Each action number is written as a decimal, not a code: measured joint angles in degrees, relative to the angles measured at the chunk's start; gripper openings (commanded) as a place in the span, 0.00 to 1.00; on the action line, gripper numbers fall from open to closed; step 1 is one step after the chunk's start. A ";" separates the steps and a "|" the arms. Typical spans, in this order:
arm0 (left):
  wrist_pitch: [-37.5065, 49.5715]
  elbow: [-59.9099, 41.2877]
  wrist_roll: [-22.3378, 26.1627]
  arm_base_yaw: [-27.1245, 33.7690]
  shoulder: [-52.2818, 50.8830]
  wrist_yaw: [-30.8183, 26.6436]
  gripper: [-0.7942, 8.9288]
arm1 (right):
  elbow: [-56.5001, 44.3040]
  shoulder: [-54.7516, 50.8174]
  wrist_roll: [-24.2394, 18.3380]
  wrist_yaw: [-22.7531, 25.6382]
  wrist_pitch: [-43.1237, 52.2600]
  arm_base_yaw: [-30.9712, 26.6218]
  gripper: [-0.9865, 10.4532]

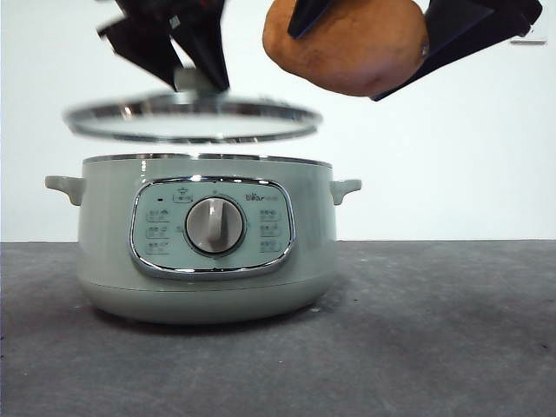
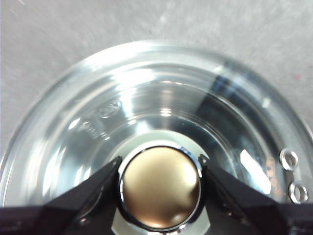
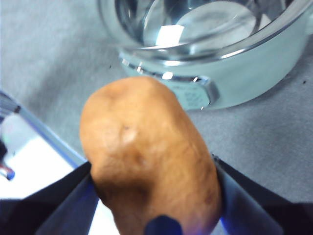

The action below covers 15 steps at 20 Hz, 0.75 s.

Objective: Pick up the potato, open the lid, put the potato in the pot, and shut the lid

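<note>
The pale sage-green pot (image 1: 205, 252) stands on the grey table, its dial panel facing the front view. The glass lid (image 1: 193, 120) hovers a little above the pot's rim, lifted clear of it. My left gripper (image 1: 187, 65) is shut on the lid's knob (image 2: 160, 188), one black jaw on each side. The orange-brown potato (image 1: 347, 45) hangs in the air above and to the right of the pot. My right gripper (image 3: 154, 191) is shut on the potato (image 3: 149, 152), and the pot (image 3: 230, 73) shows beyond it in the right wrist view.
Grey table surface (image 1: 434, 330) spreads in front of and to the right of the pot. A white wall rises behind. A pale, light-edged surface (image 3: 34, 161) shows beside the table in the right wrist view.
</note>
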 measured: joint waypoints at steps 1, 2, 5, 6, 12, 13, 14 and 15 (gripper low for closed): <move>-0.31 0.00 0.00 0.13 -1.38 -0.37 0.07 | 1.03 0.87 0.42 0.00 0.09 -0.50 0.08; -0.44 0.00 0.04 0.44 -2.40 -0.63 0.07 | 2.47 2.01 0.68 0.00 0.09 -1.09 0.08; -2.08 0.00 0.50 2.56 -4.28 -0.77 0.07 | 8.57 6.82 0.87 -0.02 0.00 -2.62 0.08; -3.06 0.00 0.76 3.74 -5.03 -1.16 0.07 | 11.32 9.27 0.74 -0.02 -0.02 -3.17 0.08; -4.66 -0.04 1.55 12.59 -8.87 -3.72 0.07 | 27.04 25.49 -2.43 -0.04 -3.93 -4.04 0.08; -4.70 -0.04 1.55 14.19 -9.07 -3.74 0.07 | 29.11 27.89 -2.91 -0.02 -4.11 -4.09 0.08; -4.70 -0.04 1.53 16.11 -9.16 -3.74 0.07 | 31.54 30.97 -3.30 -0.02 -4.09 -4.09 0.08; -4.72 -0.04 1.55 17.55 -9.16 -3.67 0.07 | 33.29 33.29 -3.61 -0.02 -4.07 -4.24 0.08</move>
